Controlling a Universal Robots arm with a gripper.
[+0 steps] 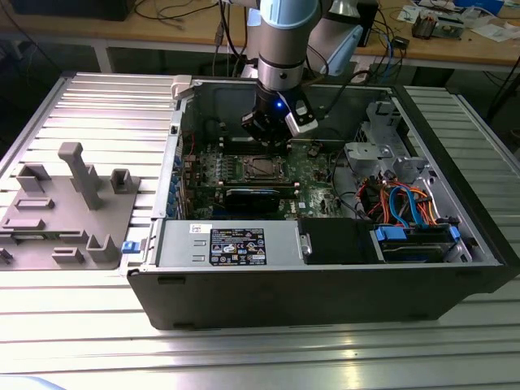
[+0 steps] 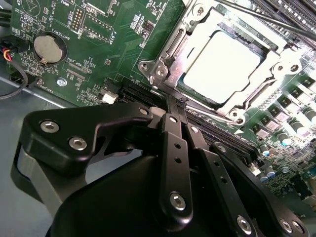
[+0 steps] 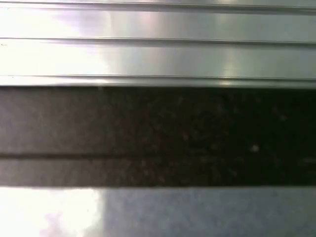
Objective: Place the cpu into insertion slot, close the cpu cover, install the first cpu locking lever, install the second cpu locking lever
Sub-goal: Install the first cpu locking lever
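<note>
Inside the open computer case, my gripper [image 1: 272, 130] hangs just behind the insertion slot [image 1: 262, 168] on the green board. In the second wrist view the cpu [image 2: 222, 66] lies flat in the slot, its pale metal top showing through the window of the cpu cover [image 2: 174, 52]. The cover lies down flat around it. My gripper [image 2: 176, 104] is shut, fingertips together at the socket's near corner, right by a thin locking lever [image 2: 207, 111] that runs along that side. Another thin rod [image 2: 266, 19] crosses the socket's far side.
A coin battery [image 2: 49, 48] and black memory slots [image 2: 222, 136] flank the socket. The power supply [image 1: 231, 244] and a drive bay with blue and orange cables [image 1: 406, 203] fill the case front. A grey fixture block [image 1: 65, 211] sits at the exterior view's left.
</note>
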